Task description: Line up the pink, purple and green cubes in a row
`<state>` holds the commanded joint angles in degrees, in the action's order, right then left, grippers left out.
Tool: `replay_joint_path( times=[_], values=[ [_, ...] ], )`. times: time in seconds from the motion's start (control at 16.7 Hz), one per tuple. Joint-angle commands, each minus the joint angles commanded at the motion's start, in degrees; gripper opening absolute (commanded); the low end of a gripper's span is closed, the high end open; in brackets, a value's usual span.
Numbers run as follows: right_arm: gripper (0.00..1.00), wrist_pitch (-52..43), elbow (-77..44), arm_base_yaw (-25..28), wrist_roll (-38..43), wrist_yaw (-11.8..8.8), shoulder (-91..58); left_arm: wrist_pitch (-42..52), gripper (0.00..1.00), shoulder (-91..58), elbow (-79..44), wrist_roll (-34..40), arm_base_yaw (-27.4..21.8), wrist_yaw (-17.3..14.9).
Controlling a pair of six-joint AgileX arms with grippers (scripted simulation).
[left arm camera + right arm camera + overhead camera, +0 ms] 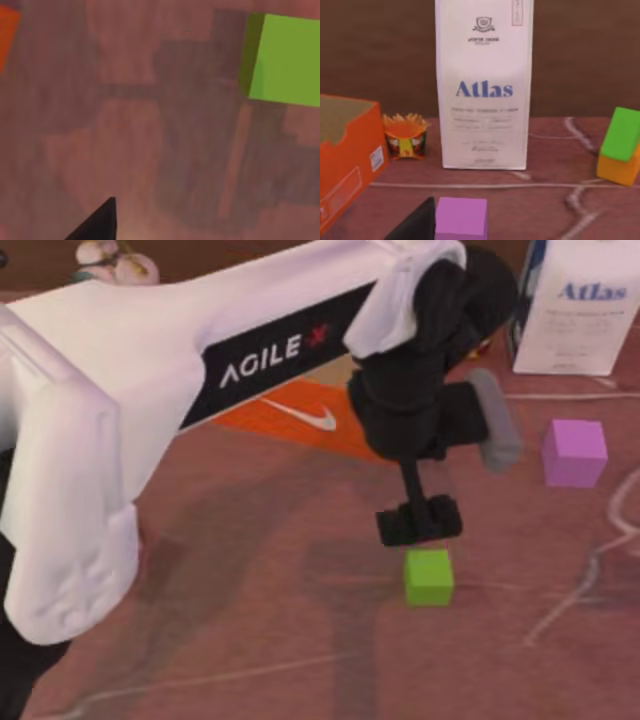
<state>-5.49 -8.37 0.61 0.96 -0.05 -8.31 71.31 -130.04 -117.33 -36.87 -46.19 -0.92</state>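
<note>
Left gripper (420, 523) is hovering right over the green cube (429, 576), can't tell if it's spread; purple cube (574, 452) is sitting off to its right.

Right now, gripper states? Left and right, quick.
Left gripper: above the green cube, not holding it; open or shut cannot be told.
Right gripper: only one fingertip shows, beside the purple cube; cannot be told.

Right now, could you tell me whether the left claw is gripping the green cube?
No, in the top view the left claw hangs just above the green cube, which rests on the table apart from it.
</note>
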Motion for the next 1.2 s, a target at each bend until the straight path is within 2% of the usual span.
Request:
replay_joint_path(
  times=[0.3,0.84,1.2],
  values=[
    [1.00,-12.35,-20.67,1.48,2.02,-0.21,-22.17,-11.98,1.00,23.18,20.37,6.75,9.89,0.77],
    [1.00,-42.51,-67.05,4.26,6.45,0.37,-80.90,-41.24,1.00,81.33,73.40,23.06,31.52,1.41],
    [1.00,-58.52,-92.45,5.64,9.28,0.61,-109.83,-59.14,1.00,111.57,101.81,31.66,41.81,1.33]
  ],
)
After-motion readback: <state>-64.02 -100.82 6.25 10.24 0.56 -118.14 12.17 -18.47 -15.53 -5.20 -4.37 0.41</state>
